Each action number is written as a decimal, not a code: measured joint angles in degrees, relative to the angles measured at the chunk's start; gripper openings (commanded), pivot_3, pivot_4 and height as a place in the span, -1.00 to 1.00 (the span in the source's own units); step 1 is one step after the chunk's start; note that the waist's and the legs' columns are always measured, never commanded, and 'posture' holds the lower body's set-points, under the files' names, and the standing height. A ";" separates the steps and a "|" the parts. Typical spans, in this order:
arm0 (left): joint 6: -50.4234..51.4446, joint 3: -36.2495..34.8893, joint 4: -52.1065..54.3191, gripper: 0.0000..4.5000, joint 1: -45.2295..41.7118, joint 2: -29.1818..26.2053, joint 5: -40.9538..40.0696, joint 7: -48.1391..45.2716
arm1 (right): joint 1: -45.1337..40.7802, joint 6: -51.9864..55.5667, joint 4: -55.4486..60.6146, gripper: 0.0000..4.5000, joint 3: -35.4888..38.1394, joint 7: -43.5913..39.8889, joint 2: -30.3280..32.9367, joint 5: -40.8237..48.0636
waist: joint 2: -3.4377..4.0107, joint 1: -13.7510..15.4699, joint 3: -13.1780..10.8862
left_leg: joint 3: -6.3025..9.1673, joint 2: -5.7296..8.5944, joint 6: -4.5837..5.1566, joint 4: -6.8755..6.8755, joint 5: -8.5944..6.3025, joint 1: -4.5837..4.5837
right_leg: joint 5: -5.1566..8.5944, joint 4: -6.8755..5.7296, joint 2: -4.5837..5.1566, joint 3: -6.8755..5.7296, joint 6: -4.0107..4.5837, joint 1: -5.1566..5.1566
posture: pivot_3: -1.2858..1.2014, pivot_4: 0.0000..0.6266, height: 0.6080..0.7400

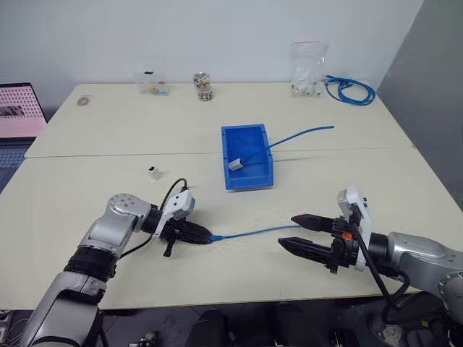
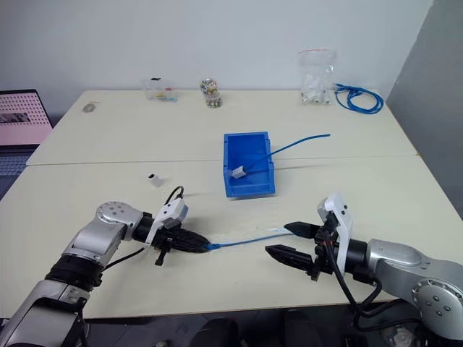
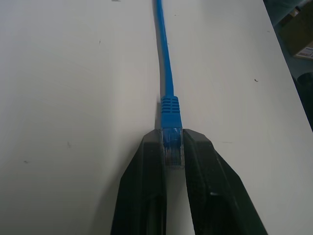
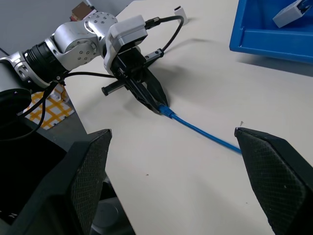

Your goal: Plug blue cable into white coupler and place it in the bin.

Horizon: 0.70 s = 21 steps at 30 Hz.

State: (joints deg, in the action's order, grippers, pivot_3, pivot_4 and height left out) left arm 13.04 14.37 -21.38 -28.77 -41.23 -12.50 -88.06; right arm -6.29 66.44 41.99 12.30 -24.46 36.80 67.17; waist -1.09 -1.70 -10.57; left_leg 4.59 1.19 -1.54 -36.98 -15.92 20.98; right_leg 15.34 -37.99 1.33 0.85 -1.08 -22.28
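The blue cable (image 1: 249, 232) lies on the table near the front edge. My left gripper (image 1: 208, 237) is shut on the clear plug (image 3: 172, 147) at the cable's left end, pinching it between both fingertips. The cable's other end reaches my right gripper (image 1: 287, 230), which hovers wide open with nothing held. The white coupler (image 1: 153, 172) stands alone on the table, behind the left arm and apart from both grippers. The blue bin (image 1: 249, 182) sits mid-table beyond the cable.
Inside the bin lies another white block (image 1: 235, 165) with a second blue cable (image 1: 304, 134) running out over the right wall. At the far edge stand a coiled blue bundle (image 1: 352, 90), a clear bag (image 1: 309, 69) and small containers (image 1: 153, 83). A laptop (image 1: 18, 110) sits far left.
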 measured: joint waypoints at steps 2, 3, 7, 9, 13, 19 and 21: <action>-0.06 -0.09 0.33 -0.90 0.21 0.02 -0.01 0.49 | -0.01 -0.42 -0.37 0.90 -0.30 -0.02 0.21 0.08 | 0.00 0.02 0.00 | -0.01 0.00 0.00 0.00 0.00 0.00 | 0.00 0.00 0.00 0.01 0.00 0.00 | 0.03 -0.52 1.00; 0.09 -0.34 0.71 -0.90 0.45 0.18 -0.03 1.32 | -0.01 -0.82 -0.67 0.90 -0.32 0.00 0.36 0.28 | 0.00 0.04 0.00 | -0.01 0.00 0.00 -0.01 0.00 0.00 | 0.00 0.01 0.00 0.01 0.00 0.01 | 0.03 -0.52 1.00; 10.15 -2.46 5.97 -0.90 1.19 3.35 -3.29 7.35 | 0.59 -1.12 -1.17 0.90 -0.37 1.56 0.27 4.71 | -0.09 0.32 -0.05 | 0.09 0.00 0.00 -0.07 0.00 0.11 | 0.00 0.01 0.00 -0.05 -0.01 0.00 | 0.03 -0.52 1.00; 24.87 -7.31 12.89 -0.90 1.13 6.33 -11.66 12.63 | 2.23 -1.76 -1.98 0.90 -0.73 4.04 -1.13 10.94 | -0.21 0.49 -0.12 | 0.27 -0.03 0.00 -0.16 0.00 0.31 | 0.00 0.02 0.00 -0.25 -0.01 -0.06 | 0.03 -0.52 1.00; 50.63 -18.20 25.95 -0.90 1.14 10.44 -29.42 22.97 | 4.00 -4.81 -4.48 0.90 -2.85 10.35 -3.11 21.38 | -0.20 -0.18 -0.12 | 0.18 -0.02 0.00 -0.13 0.00 0.33 | 0.00 0.01 0.01 -0.14 -0.01 -0.14 | 0.03 -0.52 1.00; 76.71 -32.79 29.96 -0.90 4.16 17.94 -49.00 36.83 | 0.42 -10.10 -10.09 0.90 -5.41 17.32 -5.15 29.75 | -0.20 -0.56 -0.12 | 0.07 -0.10 -0.02 -0.07 0.02 0.08 | 0.00 -0.11 -0.10 -0.03 -0.02 -0.09 | 0.03 -0.52 1.00; 78.56 -34.57 30.52 -0.90 5.51 19.13 -55.30 42.37 | -1.51 -11.26 -11.22 0.90 -6.72 18.66 -5.35 31.57 | -0.20 -0.18 -0.12 | 0.08 -0.10 -0.04 -0.08 0.02 0.03 | 0.00 -0.10 -0.09 -0.02 -0.02 -0.03 | 0.03 -0.52 1.00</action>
State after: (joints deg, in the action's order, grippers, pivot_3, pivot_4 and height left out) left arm 91.60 -20.20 9.14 -23.26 -22.10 -67.79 -45.68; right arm -7.80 55.18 30.77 5.59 -5.80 31.45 98.74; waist -1.29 -1.88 -10.68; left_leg 4.67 1.09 -1.58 -37.06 -15.90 21.01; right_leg 15.34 -38.09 1.24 0.83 -1.10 -22.31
